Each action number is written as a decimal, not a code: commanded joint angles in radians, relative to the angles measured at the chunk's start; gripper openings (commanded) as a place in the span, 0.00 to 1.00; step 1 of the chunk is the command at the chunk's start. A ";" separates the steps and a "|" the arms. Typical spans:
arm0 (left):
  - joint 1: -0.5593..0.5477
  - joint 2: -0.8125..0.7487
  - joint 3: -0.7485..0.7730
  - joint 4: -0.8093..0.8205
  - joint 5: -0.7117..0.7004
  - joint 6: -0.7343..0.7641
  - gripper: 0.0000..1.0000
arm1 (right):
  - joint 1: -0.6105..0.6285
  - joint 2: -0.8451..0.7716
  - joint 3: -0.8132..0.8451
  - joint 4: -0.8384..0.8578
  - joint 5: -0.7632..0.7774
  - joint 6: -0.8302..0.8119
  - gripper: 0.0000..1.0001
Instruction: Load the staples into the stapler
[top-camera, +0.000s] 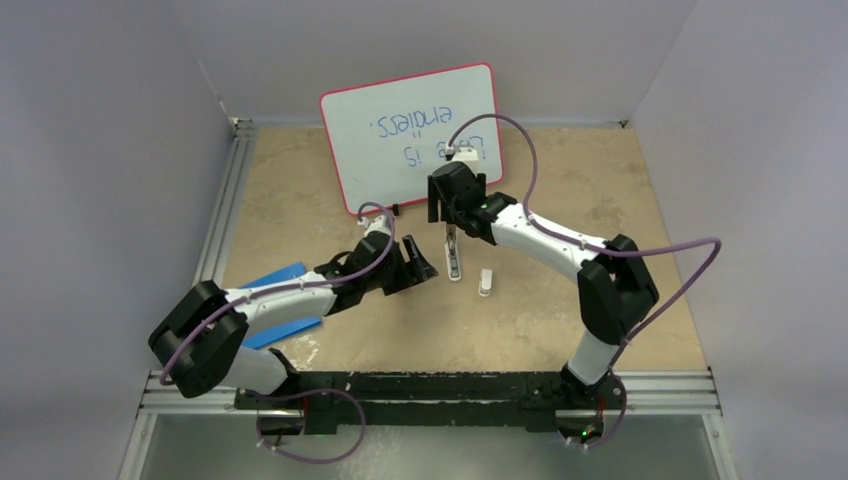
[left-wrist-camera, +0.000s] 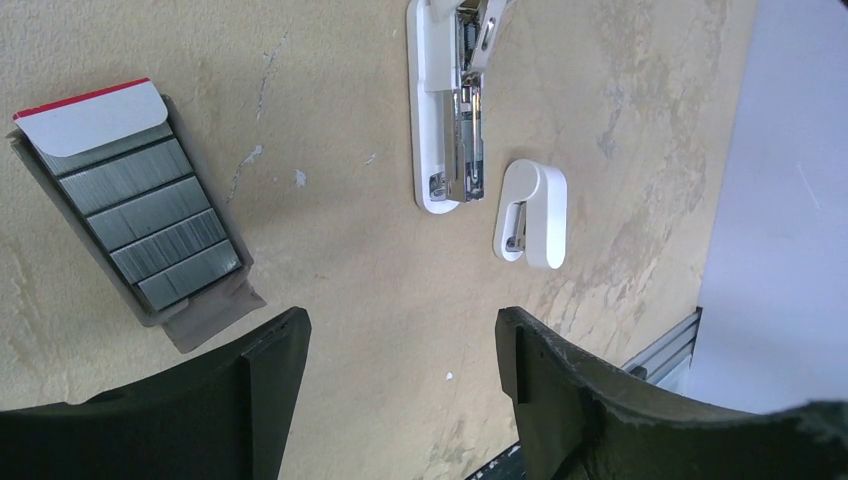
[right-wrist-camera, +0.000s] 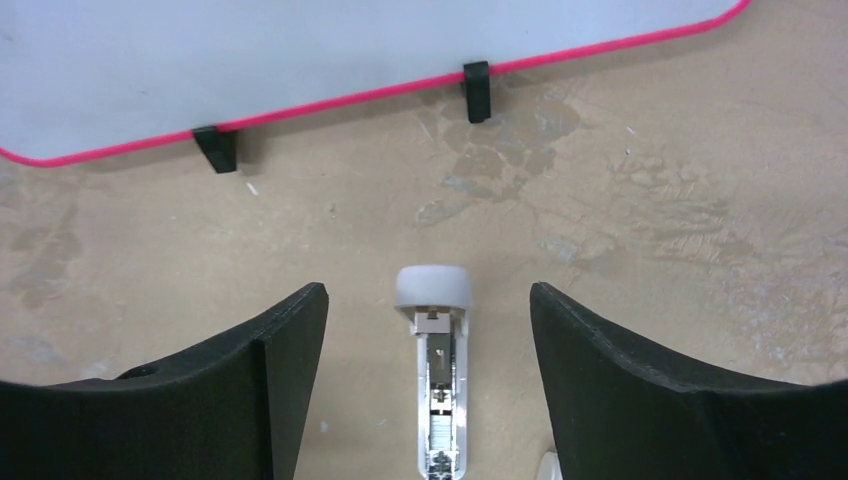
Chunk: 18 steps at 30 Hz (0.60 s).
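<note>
at the near centre of the counter, the left fingers (left-wrist-camera: 270, 380) are spread apart and grasp nothing; bare tan surface shows between them. in the left wrist view, the silvery-grey strips of staples (left-wrist-camera: 140, 215) lie up and to the left of these fingers. they are packed side by side in a grey tray (left-wrist-camera: 205, 318) whose far end carries a red-edged white label (left-wrist-camera: 95, 118). the slim white plastic stapler (left-wrist-camera: 445, 120) lies flat on the counter ahead of the fingers, opened, with its metal channel exposed. a short, stubby white object (left-wrist-camera: 533, 215) lies just beside its near end, apart from it.

the right fingers (right-wrist-camera: 280, 380) are also spread apart and grasp nothing. they stand over the far end of the stapler, which appears between them without visible contact. beyond them, a white board with a pink rim (right-wrist-camera: 300, 60) stands on black feet. a blue flat sheet (top-camera: 275, 290) lies partly under the left arm on the tan counter (top-camera: 560, 330).
</note>
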<state>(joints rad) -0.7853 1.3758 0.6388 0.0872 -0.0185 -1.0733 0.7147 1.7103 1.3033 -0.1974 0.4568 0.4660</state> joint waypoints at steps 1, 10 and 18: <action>0.008 -0.003 -0.013 0.032 0.031 0.000 0.68 | -0.012 0.015 0.064 -0.022 0.012 -0.019 0.74; 0.019 0.043 0.013 0.038 0.099 0.015 0.68 | -0.032 0.035 0.046 -0.022 -0.032 -0.010 0.54; 0.025 0.103 0.042 0.057 0.144 0.030 0.60 | -0.035 0.039 0.022 -0.018 -0.047 -0.009 0.48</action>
<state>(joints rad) -0.7673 1.4590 0.6357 0.0925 0.0891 -1.0733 0.6857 1.7626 1.3235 -0.2264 0.4240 0.4625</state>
